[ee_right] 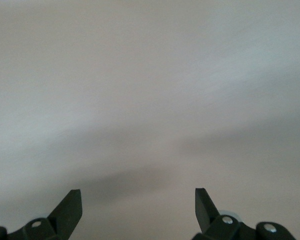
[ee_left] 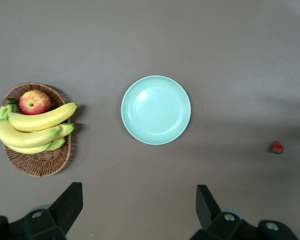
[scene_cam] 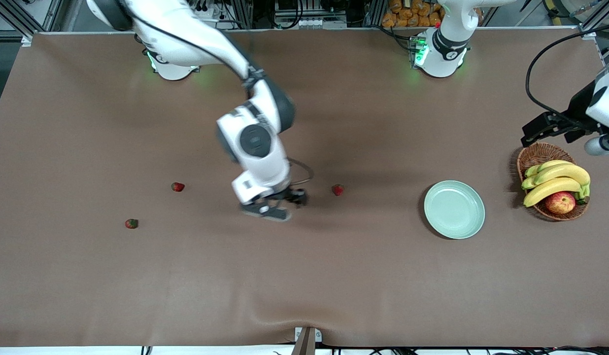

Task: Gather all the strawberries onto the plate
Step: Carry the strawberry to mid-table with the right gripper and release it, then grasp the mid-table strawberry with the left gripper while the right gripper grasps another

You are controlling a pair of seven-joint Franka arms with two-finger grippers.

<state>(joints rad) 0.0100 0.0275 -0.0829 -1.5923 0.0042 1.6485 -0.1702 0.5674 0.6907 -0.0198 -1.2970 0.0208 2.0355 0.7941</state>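
Three strawberries lie on the brown table: one (scene_cam: 338, 190) in the middle, and two (scene_cam: 178, 187) (scene_cam: 131, 224) toward the right arm's end. The pale green plate (scene_cam: 454, 209) is empty, toward the left arm's end. My right gripper (scene_cam: 275, 204) is open and empty, well above bare table between the middle strawberry and the other two. Its wrist view shows only bare table between the fingers (ee_right: 70, 205). My left gripper (scene_cam: 533, 130) is open and empty, held high by the basket. Its wrist view shows the plate (ee_left: 156, 110) and one strawberry (ee_left: 277, 147).
A wicker basket (scene_cam: 531, 155) with bananas (scene_cam: 556, 180) and an apple (scene_cam: 560, 202) stands beside the plate at the left arm's end; it also shows in the left wrist view (ee_left: 37, 162). The right arm reaches over the table's middle.
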